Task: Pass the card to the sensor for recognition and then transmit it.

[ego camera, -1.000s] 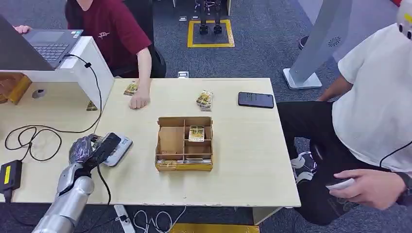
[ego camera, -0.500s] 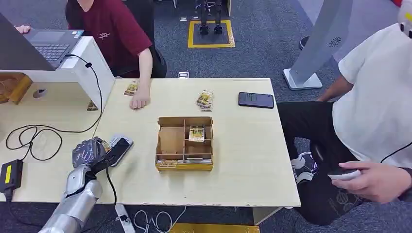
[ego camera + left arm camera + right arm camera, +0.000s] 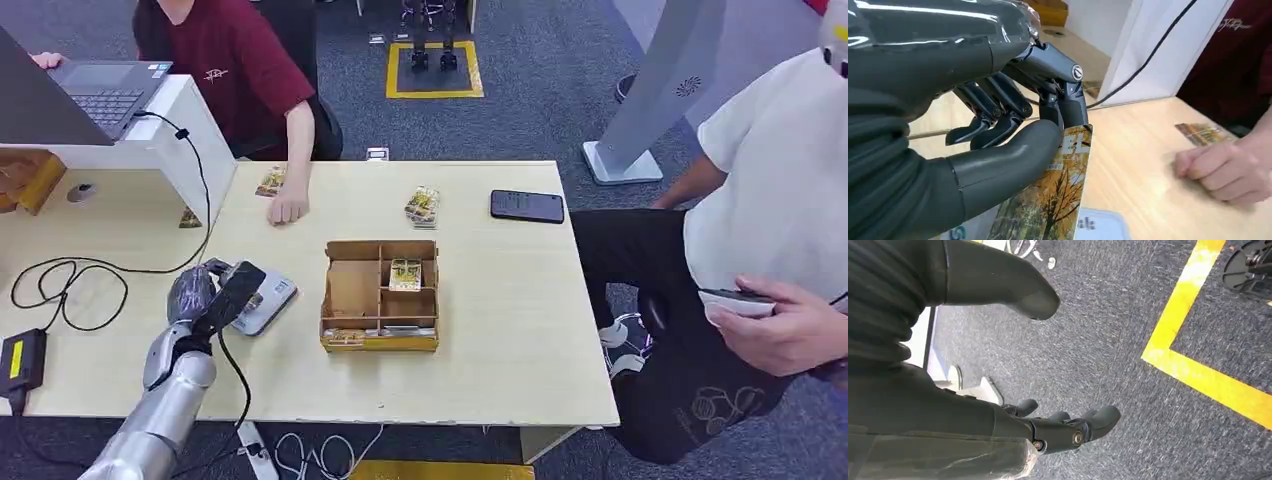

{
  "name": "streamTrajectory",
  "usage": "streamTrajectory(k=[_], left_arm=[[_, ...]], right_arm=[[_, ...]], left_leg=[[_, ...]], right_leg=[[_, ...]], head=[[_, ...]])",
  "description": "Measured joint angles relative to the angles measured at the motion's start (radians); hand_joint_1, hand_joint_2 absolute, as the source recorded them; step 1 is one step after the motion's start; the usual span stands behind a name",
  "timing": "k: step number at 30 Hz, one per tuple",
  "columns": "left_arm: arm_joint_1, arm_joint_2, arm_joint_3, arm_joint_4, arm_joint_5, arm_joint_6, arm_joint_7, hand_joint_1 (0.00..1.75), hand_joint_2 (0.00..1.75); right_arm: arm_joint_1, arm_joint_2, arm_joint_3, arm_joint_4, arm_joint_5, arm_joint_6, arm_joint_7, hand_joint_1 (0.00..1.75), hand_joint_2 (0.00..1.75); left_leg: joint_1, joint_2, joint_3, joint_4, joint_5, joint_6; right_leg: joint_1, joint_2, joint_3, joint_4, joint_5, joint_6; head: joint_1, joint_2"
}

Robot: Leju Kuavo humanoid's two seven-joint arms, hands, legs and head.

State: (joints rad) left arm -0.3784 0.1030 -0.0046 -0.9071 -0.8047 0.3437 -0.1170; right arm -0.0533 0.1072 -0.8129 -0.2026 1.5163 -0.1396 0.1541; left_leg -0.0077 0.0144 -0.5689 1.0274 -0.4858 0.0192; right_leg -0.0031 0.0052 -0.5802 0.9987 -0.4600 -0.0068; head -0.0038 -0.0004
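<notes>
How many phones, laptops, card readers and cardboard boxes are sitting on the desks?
Phone: 1
Laptop: 1
Card reader: 1
Cardboard box: 1
Total: 4

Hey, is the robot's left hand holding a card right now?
Yes, the left wrist view shows the left hand pinching an autumn-tree card between its thumb and fingers.

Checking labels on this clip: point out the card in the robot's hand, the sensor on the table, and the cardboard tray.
card (image 3: 1058,200), left wrist view, on its printed autumn-tree face.
sensor (image 3: 268,302), head view, on its pale top right of the hand.
cardboard tray (image 3: 352,290), head view, on the bare left compartment floor.
</notes>
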Motion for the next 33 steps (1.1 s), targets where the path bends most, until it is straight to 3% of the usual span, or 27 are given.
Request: streamTrajectory(k=[5,14,16,19,20,24,33], left_arm=[[0.000,-0.018,0.000,-0.084,0.132,0.056,-0.094,1.75,1.75],[-0.009,-0.031,0.010,-0.181,0.207,0.132,-0.124,1.75,1.75],[-0.012,-0.034,0.012,-0.185,0.207,0.176,-0.138,1.75,1.75],[-0.033,-0.042,0.040,-0.185,0.179,0.326,-0.169,1.75,1.75],[-0.048,-0.047,0.061,-0.184,0.154,0.338,-0.177,1.75,1.75],[-0.106,-0.066,0.173,-0.157,0.014,0.339,-0.206,1.75,1.75],[-0.129,-0.116,0.318,-0.121,-0.057,0.340,-0.278,1.75,1.75]], right_arm=[[-0.001,0.002,0.000,0.000,0.010,-0.003,0.002,0.00,1.75],[-0.002,0.003,0.000,0.000,0.022,0.000,0.002,0.00,1.75],[-0.003,0.003,0.000,0.000,0.029,0.000,0.002,0.00,1.75],[-0.004,0.005,0.003,0.000,0.043,0.000,0.002,0.00,1.75],[-0.005,0.005,0.004,0.000,0.047,0.000,0.002,0.00,1.75],[-0.011,0.010,0.009,0.000,0.053,0.002,0.003,0.00,1.75],[-0.014,0.011,0.010,0.000,0.054,0.007,0.006,0.00,1.75]], left_leg=[[0.000,0.000,0.000,0.000,0.000,0.000],[0.000,0.000,0.000,0.000,0.000,0.000],[0.000,0.000,0.000,0.000,0.000,0.000],[0.000,0.000,0.000,0.000,0.000,0.000],[0.000,0.000,0.000,0.000,0.000,0.000],[0.000,0.000,0.000,0.000,0.001,0.001],[0.000,0.000,-0.001,0.000,0.000,0.001]], right_leg=[[0.000,0.000,0.000,0.000,0.000,0.000],[0.000,0.000,0.000,0.000,0.000,0.000],[0.000,0.000,0.000,0.000,0.000,0.000],[0.000,0.000,0.000,0.000,0.000,0.000],[0.000,0.000,0.000,0.000,0.000,0.000],[0.000,0.000,0.000,0.000,0.000,0.000],[0.000,0.000,0.000,0.000,0.001,0.000]], head=[[0.000,0.000],[0.000,0.000],[0.000,0.000],[0.000,0.000],[0.000,0.000],[0.000,0.000],[0.000,0.000]])
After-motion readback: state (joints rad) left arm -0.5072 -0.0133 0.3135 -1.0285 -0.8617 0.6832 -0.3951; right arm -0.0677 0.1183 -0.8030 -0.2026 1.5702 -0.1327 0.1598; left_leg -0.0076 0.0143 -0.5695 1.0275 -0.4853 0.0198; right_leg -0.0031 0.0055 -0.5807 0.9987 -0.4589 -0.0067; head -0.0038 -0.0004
